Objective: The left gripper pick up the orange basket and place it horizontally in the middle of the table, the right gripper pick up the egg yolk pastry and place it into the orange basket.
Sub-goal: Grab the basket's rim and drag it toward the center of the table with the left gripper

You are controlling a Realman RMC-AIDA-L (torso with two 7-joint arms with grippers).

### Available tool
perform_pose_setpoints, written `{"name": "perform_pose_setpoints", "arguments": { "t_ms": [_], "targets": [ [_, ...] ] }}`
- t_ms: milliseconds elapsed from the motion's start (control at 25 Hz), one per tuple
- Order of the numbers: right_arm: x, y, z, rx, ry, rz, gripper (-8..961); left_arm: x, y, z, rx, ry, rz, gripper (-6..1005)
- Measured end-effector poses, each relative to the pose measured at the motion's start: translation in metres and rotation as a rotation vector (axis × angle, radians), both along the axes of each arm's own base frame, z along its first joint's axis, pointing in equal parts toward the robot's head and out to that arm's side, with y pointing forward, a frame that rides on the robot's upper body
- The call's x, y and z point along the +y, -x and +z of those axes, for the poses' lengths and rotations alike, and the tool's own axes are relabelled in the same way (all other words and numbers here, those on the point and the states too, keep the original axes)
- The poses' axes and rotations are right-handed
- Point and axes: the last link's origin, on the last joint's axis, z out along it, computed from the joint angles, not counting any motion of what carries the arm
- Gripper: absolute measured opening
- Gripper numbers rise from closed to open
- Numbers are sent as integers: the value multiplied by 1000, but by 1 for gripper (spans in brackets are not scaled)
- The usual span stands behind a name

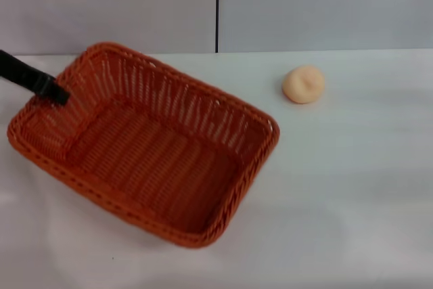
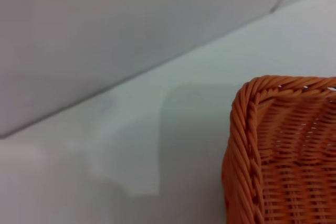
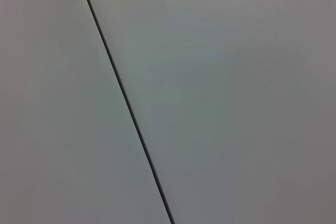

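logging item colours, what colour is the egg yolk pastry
Pale peach-cream; the egg yolk pastry shows best in the head view.

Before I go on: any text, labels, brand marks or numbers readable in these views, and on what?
None can be read in any view.
orange basket: plain weave, no label or tag.
egg yolk pastry: bare, no wrapper or print.
table: blank white.
left hand, at the basket's far left rim: plain black, no marking.
wall panels: blank, with only a dark seam.

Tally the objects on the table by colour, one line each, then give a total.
Orange: 1, the orange basket
Pale peach: 1, the egg yolk pastry
Total: 2 on the table
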Motion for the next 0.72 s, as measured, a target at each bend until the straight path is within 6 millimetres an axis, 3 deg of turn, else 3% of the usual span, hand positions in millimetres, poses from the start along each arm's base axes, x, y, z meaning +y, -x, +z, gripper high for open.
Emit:
{"name": "perform_pose_setpoints", "arguments": {
  "t_ms": [360, 600, 720],
  "targets": [
    [1, -1, 5, -9, -15, -2, 666, -2, -12, 11, -26, -35, 70, 166],
    [6, -4, 12, -24, -15, -18, 665, -9, -13, 42, -124, -167, 215, 167],
    [7, -5, 14, -30, -16, -25, 666, -14, -12, 47, -163, -184, 244, 167]
  ]
}}
